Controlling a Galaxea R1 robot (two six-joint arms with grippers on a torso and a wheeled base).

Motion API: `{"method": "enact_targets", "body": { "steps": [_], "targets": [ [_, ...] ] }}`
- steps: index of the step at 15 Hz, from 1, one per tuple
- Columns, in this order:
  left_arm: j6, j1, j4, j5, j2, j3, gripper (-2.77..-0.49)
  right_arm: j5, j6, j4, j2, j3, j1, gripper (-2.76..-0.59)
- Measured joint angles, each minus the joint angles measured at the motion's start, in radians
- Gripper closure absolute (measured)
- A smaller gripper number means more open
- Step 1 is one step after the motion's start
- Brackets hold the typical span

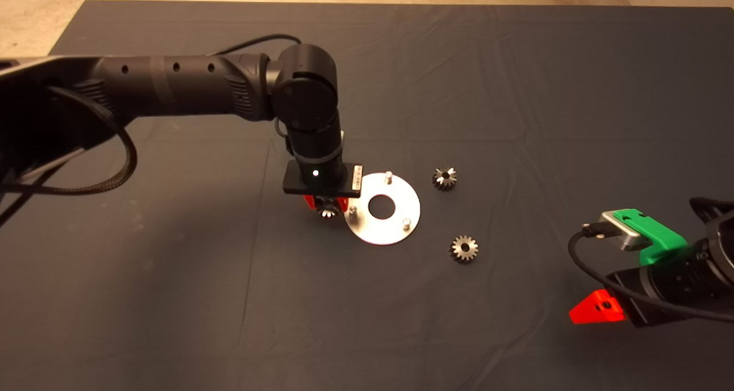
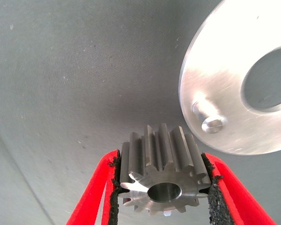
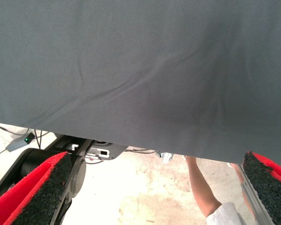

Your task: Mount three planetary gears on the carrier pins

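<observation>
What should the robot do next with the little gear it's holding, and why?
Probably slide the left gripper a little sideways, to bring the held gear over the nearest pin, then lower it. The gear is clamped between the red fingers beside the disc, not yet above a pin, and all three pins are bare. Two gears lie on the mat; the right gripper waits.

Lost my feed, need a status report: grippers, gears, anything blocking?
Left gripper shut on gear, beside nearest pin of the disc. Right gripper parked, open. Two gears on mat. Pins bare, nothing blocking.
</observation>
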Motion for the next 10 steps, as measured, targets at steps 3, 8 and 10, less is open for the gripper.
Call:
{"method": "enact_targets", "body": {
  "steps": [3, 8, 10],
  "targets": [
    [-0.030, 0.000, -0.001, 0.011, 0.002, 0.003, -1.00, 0.002, 0.000, 0.000, 0.001, 0.000, 0.001, -2.73],
    [-0.033, -0.001, -0.006, 0.001, 0.083, -0.037, -0.99, 0.001, 0.000, 0.000, 0.000, 0.000, 0.000, -2.73],
    [-0.038, -0.001, -0.007, 0.002, 0.087, -0.048, -0.99, 0.000, 0.000, 0.000, 0.000, 0.000, 0.000, -2.73]
  ]
}}
